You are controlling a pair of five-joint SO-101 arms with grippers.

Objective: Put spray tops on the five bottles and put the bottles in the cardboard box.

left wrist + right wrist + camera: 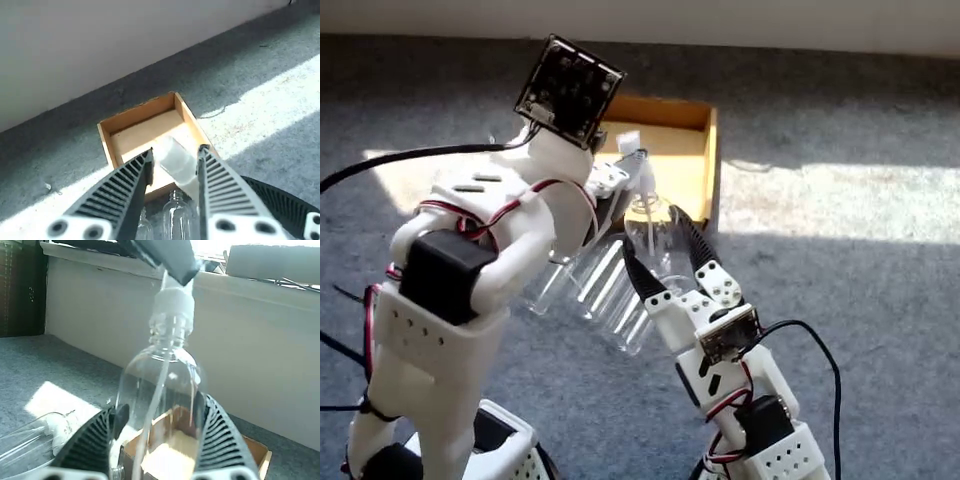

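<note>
the cardboard box (678,160) sits upper middle of the high view; just below it, at frame centre, the bottle (160,380) stands upright, clamped round its body by my right gripper (162,409). my left gripper (175,151) pinches the spray top (172,307) directly above, on the neck, tube inside the bottle; i judge seating it means pressing down that vertical axis.
</note>
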